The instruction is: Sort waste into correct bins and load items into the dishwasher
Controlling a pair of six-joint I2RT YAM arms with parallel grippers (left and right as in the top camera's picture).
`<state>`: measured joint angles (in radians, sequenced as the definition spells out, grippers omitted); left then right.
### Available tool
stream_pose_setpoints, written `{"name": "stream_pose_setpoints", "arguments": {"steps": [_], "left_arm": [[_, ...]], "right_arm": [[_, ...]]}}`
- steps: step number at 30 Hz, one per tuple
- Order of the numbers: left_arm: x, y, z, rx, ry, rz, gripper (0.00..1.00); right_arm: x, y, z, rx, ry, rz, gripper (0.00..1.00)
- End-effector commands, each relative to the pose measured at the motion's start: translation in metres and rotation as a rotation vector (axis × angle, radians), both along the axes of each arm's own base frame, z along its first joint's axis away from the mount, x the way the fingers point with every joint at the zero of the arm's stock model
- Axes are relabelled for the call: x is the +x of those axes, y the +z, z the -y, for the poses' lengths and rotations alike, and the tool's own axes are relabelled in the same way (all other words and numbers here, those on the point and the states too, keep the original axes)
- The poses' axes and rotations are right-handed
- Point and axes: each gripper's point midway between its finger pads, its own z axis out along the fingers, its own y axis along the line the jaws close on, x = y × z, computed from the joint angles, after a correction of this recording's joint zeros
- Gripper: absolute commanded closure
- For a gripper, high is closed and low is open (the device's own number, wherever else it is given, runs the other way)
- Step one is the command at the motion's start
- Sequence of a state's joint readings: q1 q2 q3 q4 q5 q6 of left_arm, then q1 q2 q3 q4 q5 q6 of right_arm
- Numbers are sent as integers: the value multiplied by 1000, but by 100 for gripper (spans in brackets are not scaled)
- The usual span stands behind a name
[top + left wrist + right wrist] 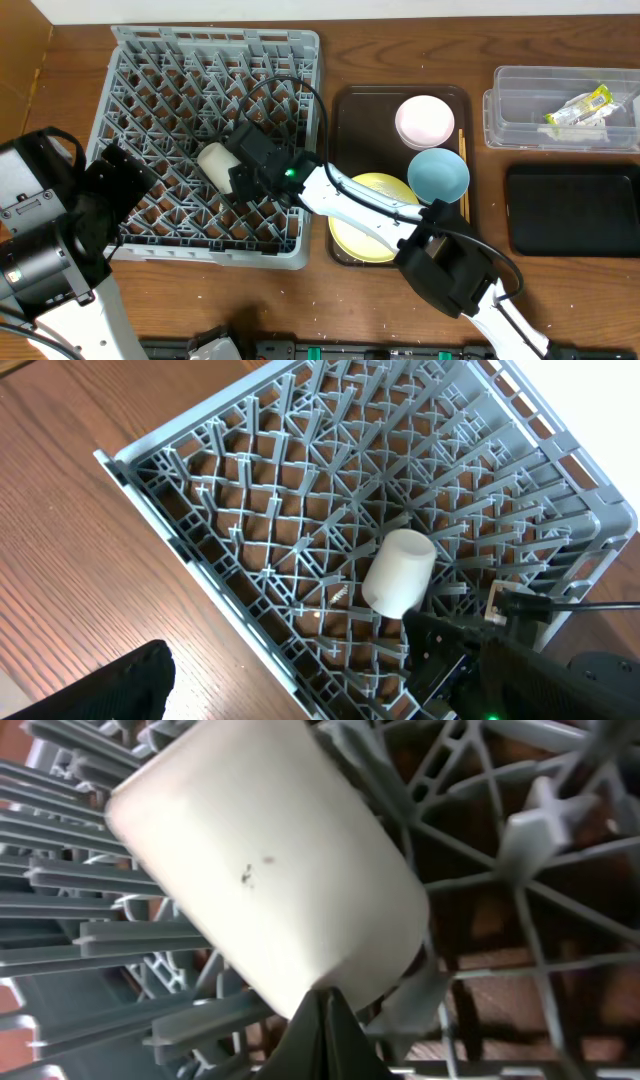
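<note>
Overhead looks straight down on the table point(250, 300); both wrist views, the right far closer, share the pale cup point(213, 163) in the grey rack point(130, 60).

The right arm point(370, 208) stretches diagonally up and leftward, the right gripper point(234, 168) with jaws pinched together at the rim of the small pale cup point(213, 164). The left arm point(45, 240) sits folded at the left, its left gripper point(122, 182) pointing rightward (whether the jaws are parted is unclear).
</note>
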<state>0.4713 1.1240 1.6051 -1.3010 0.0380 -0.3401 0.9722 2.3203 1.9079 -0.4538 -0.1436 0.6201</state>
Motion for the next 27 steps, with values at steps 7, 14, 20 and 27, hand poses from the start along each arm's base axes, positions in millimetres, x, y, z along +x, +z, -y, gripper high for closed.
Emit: {"name": "stream_pose_setpoints", "arguments": {"steps": [7, 14, 20, 27], "left_arm": [[-1, 2, -2, 12, 6, 1, 1], [-1, 2, -2, 12, 5, 1, 1], [-1, 2, -2, 12, 6, 1, 1], [-1, 2, -2, 12, 6, 1, 2]], "right_arm": [[6, 17, 13, -39, -46, 42, 99], [13, 109, 7, 109, -28, 202, 99], [26, 137, -10, 229, -35, 288, 94], [34, 131, -37, 328, -21, 339, 87]]}}
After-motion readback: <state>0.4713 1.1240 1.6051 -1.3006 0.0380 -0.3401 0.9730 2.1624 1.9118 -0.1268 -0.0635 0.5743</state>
